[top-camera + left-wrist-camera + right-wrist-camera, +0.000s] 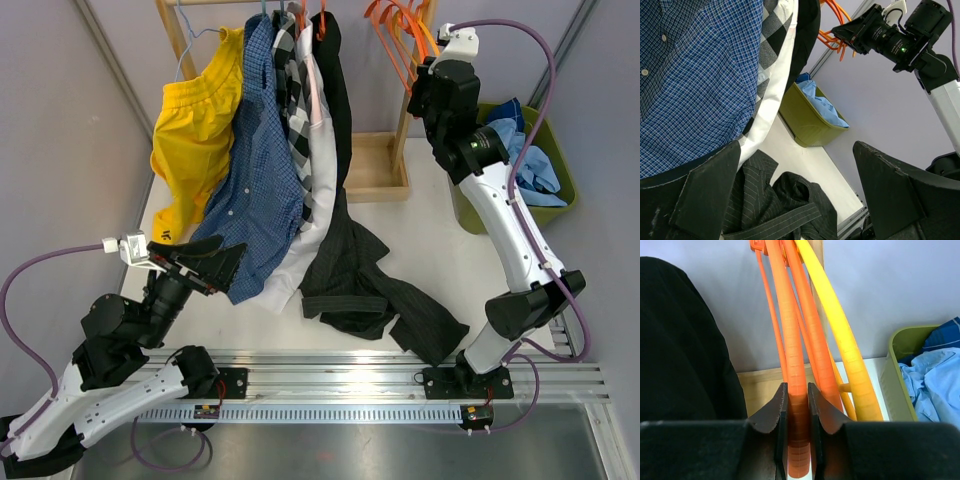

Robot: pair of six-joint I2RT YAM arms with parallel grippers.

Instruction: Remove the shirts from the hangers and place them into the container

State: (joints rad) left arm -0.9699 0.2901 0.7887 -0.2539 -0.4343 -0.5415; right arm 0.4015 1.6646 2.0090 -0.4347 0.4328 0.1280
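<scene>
1. The hangers (pixel 790 365) are orange plastic, finely ribbed, with a slight sheen.
2. The tub (pixel 805 122) is olive-green plastic, smooth and dully glossy.
3. The checked shirt (pixel 695 75) is thin woven cloth, matt.
4. The black shirt (pixel 370 290) is matt pinstriped cloth.
5. The rack (pixel 375 165) is pale, smooth wood.
6. The tabletop (pixel 440 270) is white, smooth and matt.
7. The left fingers (pixel 710 195) are matt black, scuffed pale in spots.
8. The rail (pixel 340 365) along the tabletop's near edge is brushed metal.

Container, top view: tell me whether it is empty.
No, light blue cloth lies bunched inside the olive-green container.
</scene>
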